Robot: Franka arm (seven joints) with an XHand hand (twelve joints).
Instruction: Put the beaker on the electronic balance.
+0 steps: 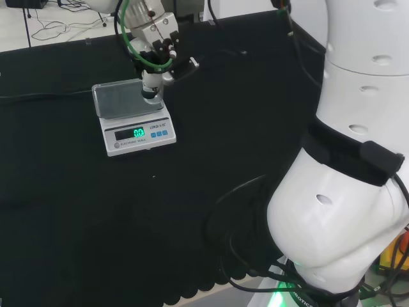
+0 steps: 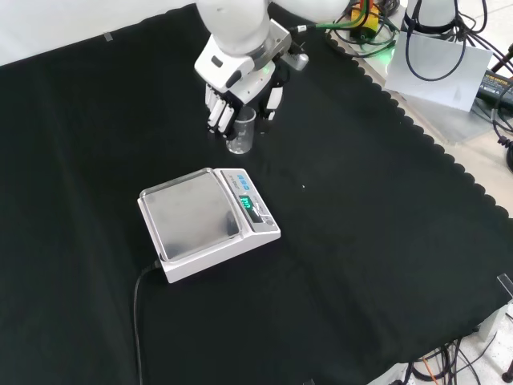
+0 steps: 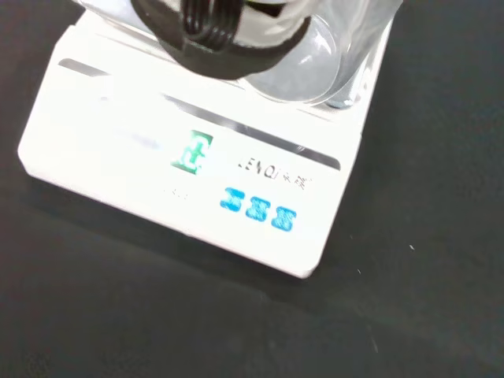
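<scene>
I grasp beaker (image 2: pixel 241 129) in fingers (image 2: pixel 216 112) | balance (image 2: pixel 210 223) at 6 o'clock, front view | risk: base clips pan edge, tips

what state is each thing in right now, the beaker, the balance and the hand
beaker: upright, clear, looks empty, held in the hand, not yet on the pan
electronic balance: switched on, green display lit, steel pan bare, cable plugged in at its side
hand: fingers curled round the beaker, just beyond the balance in the front view
</scene>
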